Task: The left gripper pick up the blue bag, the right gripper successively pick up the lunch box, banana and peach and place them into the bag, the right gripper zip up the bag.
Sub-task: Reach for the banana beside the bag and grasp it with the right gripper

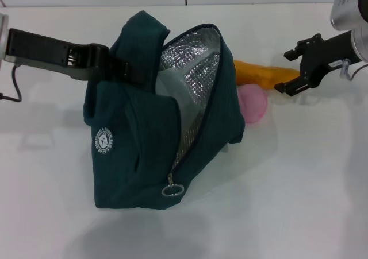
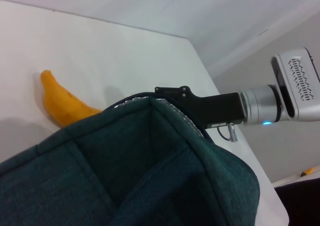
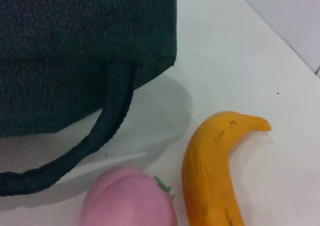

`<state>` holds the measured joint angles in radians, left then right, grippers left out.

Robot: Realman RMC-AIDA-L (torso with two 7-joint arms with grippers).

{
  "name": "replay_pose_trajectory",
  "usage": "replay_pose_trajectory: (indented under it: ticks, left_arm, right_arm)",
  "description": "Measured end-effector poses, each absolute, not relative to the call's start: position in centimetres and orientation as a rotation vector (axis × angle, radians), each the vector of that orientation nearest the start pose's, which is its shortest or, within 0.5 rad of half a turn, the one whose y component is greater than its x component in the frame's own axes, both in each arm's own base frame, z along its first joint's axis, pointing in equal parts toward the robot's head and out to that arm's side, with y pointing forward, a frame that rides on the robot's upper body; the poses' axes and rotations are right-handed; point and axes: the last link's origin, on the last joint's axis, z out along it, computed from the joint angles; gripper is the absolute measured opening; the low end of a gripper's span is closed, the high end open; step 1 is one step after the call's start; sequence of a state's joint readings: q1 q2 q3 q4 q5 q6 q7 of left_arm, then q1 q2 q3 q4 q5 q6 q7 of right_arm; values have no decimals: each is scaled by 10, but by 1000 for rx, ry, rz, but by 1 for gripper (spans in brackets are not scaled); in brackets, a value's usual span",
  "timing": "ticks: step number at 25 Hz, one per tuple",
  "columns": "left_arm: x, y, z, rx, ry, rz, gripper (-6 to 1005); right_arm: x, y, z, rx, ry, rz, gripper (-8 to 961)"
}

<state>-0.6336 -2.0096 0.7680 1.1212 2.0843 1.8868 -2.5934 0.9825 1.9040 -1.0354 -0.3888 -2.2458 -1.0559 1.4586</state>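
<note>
From the head view, the left end effector [image 1: 115,64] has the blue bag [image 1: 144,155] clamped by its top fabric, propping the mouth open so the silver lining faces the right arm. A pale shape sits inside against the lining, probably the lunch box [image 1: 168,90], though I cannot be sure. Just beyond the bag on the white bench [image 1: 299,190] lie the banana [image 1: 267,74] and the peach [image 1: 253,104], the peach near the bag's side. The right end effector [image 1: 294,68] hovers over the banana's far end, fingers spread wide and holding nothing, so the banana looks like the next pick.

The left wrist view looks over the bag's raised rim [image 2: 150,161]; the right end effector [image 2: 172,90] shows past it, the banana [image 2: 62,103] lying on the bench.

The right wrist view looks down at a slant: the banana [image 3: 215,171] and peach [image 3: 130,198] lie side by side, near a loose handle [image 3: 107,121] of the bag [image 3: 75,45].
</note>
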Motion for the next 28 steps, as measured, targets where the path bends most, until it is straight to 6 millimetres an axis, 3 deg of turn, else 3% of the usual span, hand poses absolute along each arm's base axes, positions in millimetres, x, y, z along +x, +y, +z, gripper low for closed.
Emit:
replay_pose_trajectory:
  ticks: [23,28]
  left_arm:
    - [-184,345,78,-2672,-1641,-459,37]
    - [-184,345,78,-2672,-1642,-459,38]
  right_arm:
    - [220,451,-11,-2722,177,-186,837]
    - [222,451,-12,-2717,186,-194,653]
